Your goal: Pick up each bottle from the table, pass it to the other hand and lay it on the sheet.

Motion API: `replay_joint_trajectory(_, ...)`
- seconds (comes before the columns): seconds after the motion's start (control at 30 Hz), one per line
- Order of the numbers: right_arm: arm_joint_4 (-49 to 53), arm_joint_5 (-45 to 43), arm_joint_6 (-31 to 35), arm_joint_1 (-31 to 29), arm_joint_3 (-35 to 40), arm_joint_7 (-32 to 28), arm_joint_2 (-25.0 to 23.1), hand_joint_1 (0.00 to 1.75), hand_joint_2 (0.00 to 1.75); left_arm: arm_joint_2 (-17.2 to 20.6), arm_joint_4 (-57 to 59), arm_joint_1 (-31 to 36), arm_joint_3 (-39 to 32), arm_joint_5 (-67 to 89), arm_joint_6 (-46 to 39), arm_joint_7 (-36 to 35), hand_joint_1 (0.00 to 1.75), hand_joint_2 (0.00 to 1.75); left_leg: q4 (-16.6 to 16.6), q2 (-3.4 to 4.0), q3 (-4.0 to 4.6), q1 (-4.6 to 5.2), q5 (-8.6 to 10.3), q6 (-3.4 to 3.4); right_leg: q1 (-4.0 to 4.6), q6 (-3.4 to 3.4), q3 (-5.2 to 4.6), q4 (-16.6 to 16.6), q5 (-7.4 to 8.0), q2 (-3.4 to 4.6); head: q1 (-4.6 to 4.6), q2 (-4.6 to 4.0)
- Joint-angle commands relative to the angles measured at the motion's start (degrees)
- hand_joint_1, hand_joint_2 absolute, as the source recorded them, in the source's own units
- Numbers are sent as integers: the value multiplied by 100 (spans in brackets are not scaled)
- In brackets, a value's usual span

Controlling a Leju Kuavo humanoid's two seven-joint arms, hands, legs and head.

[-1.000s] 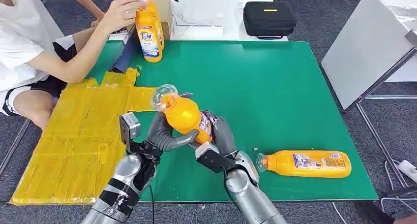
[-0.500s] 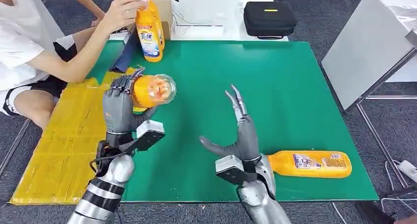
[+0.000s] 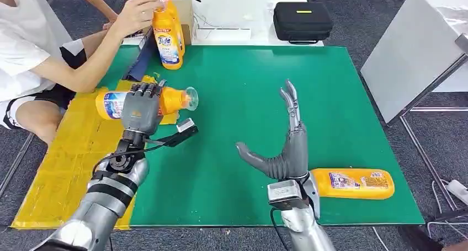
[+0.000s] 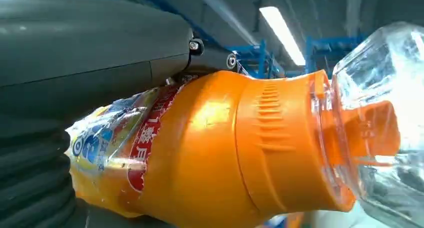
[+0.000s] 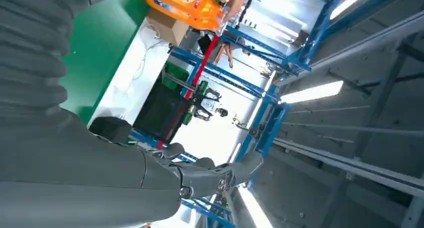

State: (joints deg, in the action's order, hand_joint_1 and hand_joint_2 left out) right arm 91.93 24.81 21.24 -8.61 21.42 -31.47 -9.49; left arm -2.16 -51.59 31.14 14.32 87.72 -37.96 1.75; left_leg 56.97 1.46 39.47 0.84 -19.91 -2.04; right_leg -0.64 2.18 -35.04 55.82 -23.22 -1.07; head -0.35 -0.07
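Holding the bottle (image 3: 149, 102) sideways in my left hand (image 3: 141, 112) over the yellow sheet (image 3: 72, 157) at ten o'clock, right hand (image 3: 287, 146) spread wide and empty, I judge the next move is lowering it flat.

Lighting was bright and even, from ceiling tube lamps (image 5: 312, 92). Glare marked the bottle (image 4: 215, 153) beside the left hand (image 3: 141, 110); shadows were soft.

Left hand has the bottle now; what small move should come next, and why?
Probably lower it. The left hand grips the orange plastic bottle with the clear cap sideways above the yellow sheet, not yet laid down, while the right hand stands open and empty over the green mat.
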Motion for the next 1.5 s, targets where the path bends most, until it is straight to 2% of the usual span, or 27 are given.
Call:
replay_joint_trajectory(0.03, -192, -212, -40, -320, 14, -66, 256, 0, 175, 386, 2826, 603, 207, -22, -21, -55, 175, 175, 0, 8, -55, -8, -23, 22, 2, -11, 51, -5, -12, 26, 0, 0)
replay_joint_trajectory(0.27, -257, -163, -115, -366, 167, -79, 340, 0, 175, 437, 3096, 601, -169, -500, 314, 264, 175, 175, 10, 0, -44, -12, -26, 22, 6, -12, 40, 2, -18, 15, 2, 2)
replay_joint_trajectory(0.4, -454, -138, -150, -444, 234, -51, 354, 0, 175, 589, 3262, 531, -281, -537, 353, 188, 175, 175, -1, 18, -25, -6, -13, 14, 3, -8, 19, -5, -3, 27, 0, 0)
replay_joint_trajectory(0.47, -493, -111, -203, -465, 273, -35, 387, 0, 175, 593, 3282, 521, -337, -590, 366, 201, 175, 175, 9, 13, -54, -13, -31, 26, 6, -15, 49, 1, -17, 33, 2, 0)
replay_joint_trajectory(0.63, -493, -111, -203, -465, 273, -35, 387, 0, 175, 593, 3282, 521, -337, -590, 366, 201, 175, 175, -3, 8, -25, -5, -11, 14, 2, -8, 22, -4, -5, 17, 2, 0)
replay_joint_trajectory(0.8, -497, -110, -202, -469, 269, -34, 390, 0, 175, 582, 3283, 536, -339, -590, 380, 199, 175, 175, 3, 10, -47, -10, -23, 23, 5, -12, 46, -2, -12, 29, 2, 0)
replay_joint_trajectory(0.93, -564, 57, -252, -505, 365, 25, 440, 0, 175, 581, 3280, 518, -507, -699, 326, 158, 175, 175, -2, 10, -34, -6, -12, 16, 2, -8, 31, -4, -5, 22, 2, 0)
replay_joint_trajectory(0.97, -580, 74, -250, -507, 373, 33, 439, 0, 175, 575, 3275, 512, -560, -747, 302, 185, 126, 175, -2, 10, -36, -6, -13, 17, 2, -9, 33, -3, -6, 23, 2, 2)
replay_joint_trajectory(1.0, -596, 89, -241, -510, 379, 40, 436, 0, 175, 567, 3270, 504, -618, -786, 251, 231, 5, 175, -2, 10, -32, -7, -11, 15, 4, -8, 30, -5, -3, 21, 2, 0)
replay_joint_trajectory(1.03, -631, 117, -240, -520, 389, 58, 443, 0, 175, 554, 3263, 498, -668, -816, 198, 255, 0, 175, -1, 13, -50, -8, -20, 21, 3, -12, 46, -4, -9, 30, 2, 0)
replay_joint_trajectory(1.07, -661, 134, -238, -534, 391, 74, 440, 0, 175, 532, 3251, 492, -737, -883, 176, 300, 0, 175, -5, 9, -29, -4, -8, 13, 2, -7, 28, -5, -2, 18, 2, 0)
replay_joint_trajectory(1.2, -684, 174, -223, -533, 385, 98, 448, 0, 175, 455, 3188, 470, -956, -1127, 141, 593, 0, 175, 3, 5, -60, -11, -26, 26, 5, -13, 58, -2, -16, 26, 0, 0)
replay_joint_trajectory(1.23, -680, 183, -220, -527, 380, 105, 451, 0, 175, 435, 3166, 457, -1016, -1210, 154, 698, 0, 175, -3, 6, -37, -5, -11, 16, 2, -8, 35, -5, -6, 18, 2, 0)
replay_joint_trajectory(1.33, -709, 235, -301, -509, 355, 169, 464, 0, 175, 293, 2989, 378, -1246, -1623, 211, 1269, 0, 175, -2, 1, -45, -7, -16, 18, 3, -8, 45, -6, -10, 15, 2, 0)
replay_joint_trajectory(1.43, -741, 255, -310, -511, 352, 173, 459, 0, 175, 267, 2933, 356, -1261, -1670, 188, 1329, 0, 175, -5, 0, -33, -3, -8, 13, 0, -6, 31, -6, -6, 9, 2, 0)
replay_joint_trajectory(1.5, -741, 255, -310, -511, 352, 173, 459, 0, 175, 267, 2933, 356, -1261, -1670, 188, 1329, 0, 175, 1, -4, -54, -9, -21, 21, 3, -10, 54, -5, -15, 14, 2, 0)
